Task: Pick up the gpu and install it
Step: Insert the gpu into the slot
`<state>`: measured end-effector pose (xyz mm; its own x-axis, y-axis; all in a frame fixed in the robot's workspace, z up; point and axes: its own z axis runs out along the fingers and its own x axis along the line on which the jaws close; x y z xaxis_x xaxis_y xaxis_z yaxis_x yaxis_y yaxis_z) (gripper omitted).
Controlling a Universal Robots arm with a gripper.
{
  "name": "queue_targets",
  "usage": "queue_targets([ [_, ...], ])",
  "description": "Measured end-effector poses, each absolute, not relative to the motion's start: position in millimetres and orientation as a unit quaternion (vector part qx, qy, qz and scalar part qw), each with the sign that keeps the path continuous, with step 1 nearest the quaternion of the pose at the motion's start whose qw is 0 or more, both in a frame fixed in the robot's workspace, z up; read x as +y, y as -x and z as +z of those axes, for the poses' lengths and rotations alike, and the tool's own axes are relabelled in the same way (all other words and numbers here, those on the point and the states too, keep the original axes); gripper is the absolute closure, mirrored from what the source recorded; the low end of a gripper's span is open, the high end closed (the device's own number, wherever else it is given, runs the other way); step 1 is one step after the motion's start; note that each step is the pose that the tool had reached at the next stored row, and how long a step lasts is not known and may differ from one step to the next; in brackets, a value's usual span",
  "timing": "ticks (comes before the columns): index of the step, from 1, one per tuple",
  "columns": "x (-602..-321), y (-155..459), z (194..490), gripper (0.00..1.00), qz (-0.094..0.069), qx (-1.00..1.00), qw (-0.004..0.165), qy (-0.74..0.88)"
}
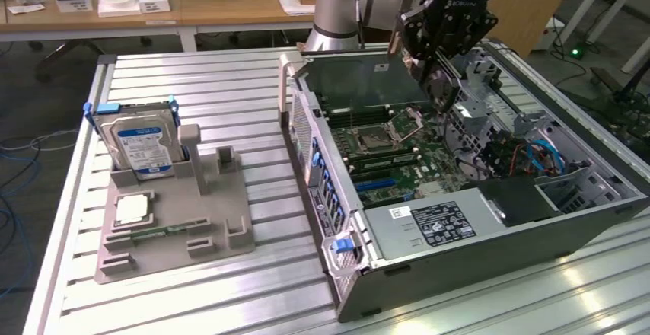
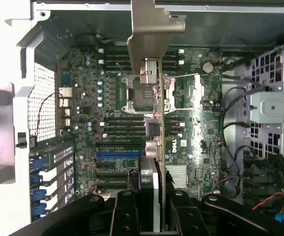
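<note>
1. gpu [image 2: 154,128] hangs edge-on inside the open computer case [image 1: 488,236], above the motherboard [image 2: 107,98] and not seated in any slot, with its metal bracket [image 2: 154,29] at one end.
2. end effector [image 2: 153,201] is clamped on the card, one finger on each flat face.
3. step in hand, as i judge it: bringing the card over an expansion slot, perhaps the blue slot [image 2: 119,154].
4. to do it well, keep the card upright, its long edge parallel to the slot and its bracket toward the case's rear openings.
5. cables [image 1: 538,152] crowd one side, so a straight vertical path looks safest.
6. hard drive [image 1: 142,145] stands on the bench [image 1: 203,76], well apart.
</note>
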<state>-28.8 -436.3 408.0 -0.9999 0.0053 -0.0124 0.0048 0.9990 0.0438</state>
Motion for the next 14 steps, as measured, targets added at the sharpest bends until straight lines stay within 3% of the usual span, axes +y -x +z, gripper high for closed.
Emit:
queue_targets([
  [14,-436.3,28.8,408.1,0.72,0.022,0.993,0.004,0.113],
])
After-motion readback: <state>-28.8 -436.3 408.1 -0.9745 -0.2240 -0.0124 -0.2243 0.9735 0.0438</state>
